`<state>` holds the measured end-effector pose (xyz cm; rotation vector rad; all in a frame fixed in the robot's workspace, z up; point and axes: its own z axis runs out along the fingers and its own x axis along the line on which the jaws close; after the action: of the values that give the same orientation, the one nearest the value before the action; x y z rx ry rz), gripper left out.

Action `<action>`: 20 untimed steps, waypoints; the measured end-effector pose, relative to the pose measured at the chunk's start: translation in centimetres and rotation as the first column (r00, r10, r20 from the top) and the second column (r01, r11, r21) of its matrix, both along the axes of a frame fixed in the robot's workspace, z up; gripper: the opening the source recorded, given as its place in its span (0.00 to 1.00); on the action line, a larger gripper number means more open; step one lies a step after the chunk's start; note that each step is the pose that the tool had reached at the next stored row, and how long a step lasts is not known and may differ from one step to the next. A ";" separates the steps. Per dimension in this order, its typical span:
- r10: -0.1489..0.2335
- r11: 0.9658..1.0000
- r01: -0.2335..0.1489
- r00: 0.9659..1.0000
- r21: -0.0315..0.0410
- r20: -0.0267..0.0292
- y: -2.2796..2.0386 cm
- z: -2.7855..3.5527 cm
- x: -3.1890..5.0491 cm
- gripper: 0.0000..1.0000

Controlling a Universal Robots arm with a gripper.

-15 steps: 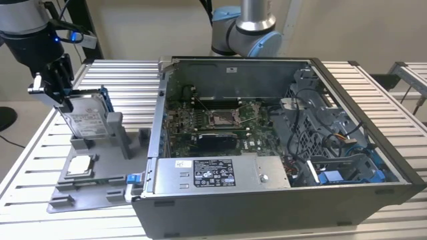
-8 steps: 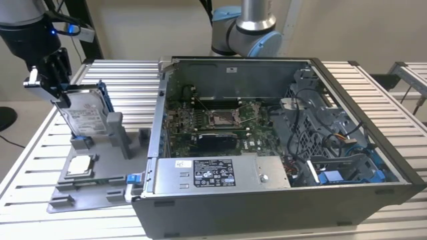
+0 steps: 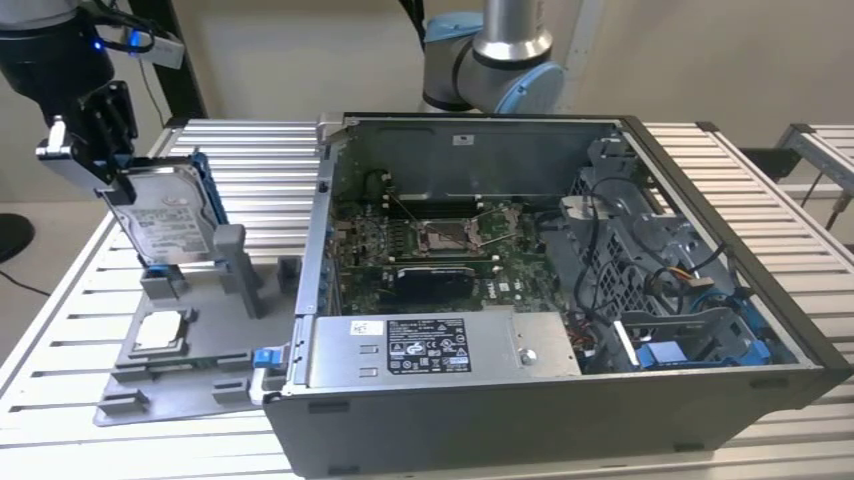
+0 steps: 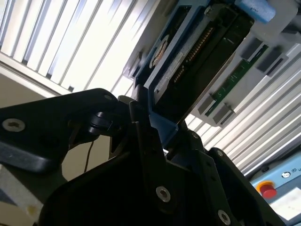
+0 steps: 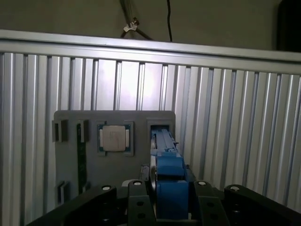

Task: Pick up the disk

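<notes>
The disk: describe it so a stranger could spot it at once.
On the exterior view's left of the open computer case sits a grey fixture. The disk stands upright over it between the jaws of the gripper, blue-framed and white-labelled, unlike the small square chip lying flat there.

Arm rises at the back, wrist over at the exterior view's left aimed down w/ a slight tilt, gripper clamped on the top edge of the disk, fingers either side.

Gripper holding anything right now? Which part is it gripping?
Yes. The gripper is shut on the disk, clamped on the upper end of its blue bracket. The disk stands upright at the grey holder.
</notes>
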<state>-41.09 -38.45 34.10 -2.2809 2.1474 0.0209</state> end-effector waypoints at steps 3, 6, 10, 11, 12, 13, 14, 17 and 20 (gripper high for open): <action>0.000 1.000 0.000 1.000 0.000 0.000 0.00 0.56 0.00 0.00; 0.000 1.000 0.000 1.000 0.000 0.000 0.00 1.10 0.00 0.00; 0.000 1.000 0.000 1.000 0.000 0.000 0.00 1.80 0.00 0.00; 0.000 1.000 0.000 1.000 0.000 0.000 0.00 1.98 0.00 0.00; 0.000 1.000 0.000 1.000 0.000 0.000 0.00 2.17 0.00 0.00; 0.000 1.000 0.000 1.000 0.000 0.000 0.00 2.37 0.00 0.00; 0.000 1.000 0.000 1.000 0.000 0.000 0.00 2.58 0.00 0.00; 0.000 1.000 0.000 1.000 0.000 0.000 0.00 3.26 0.00 0.00; 0.000 1.000 0.000 1.000 0.000 0.000 0.00 3.92 0.01 0.00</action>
<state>-41.08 -38.46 38.02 -2.2809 2.1473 0.0209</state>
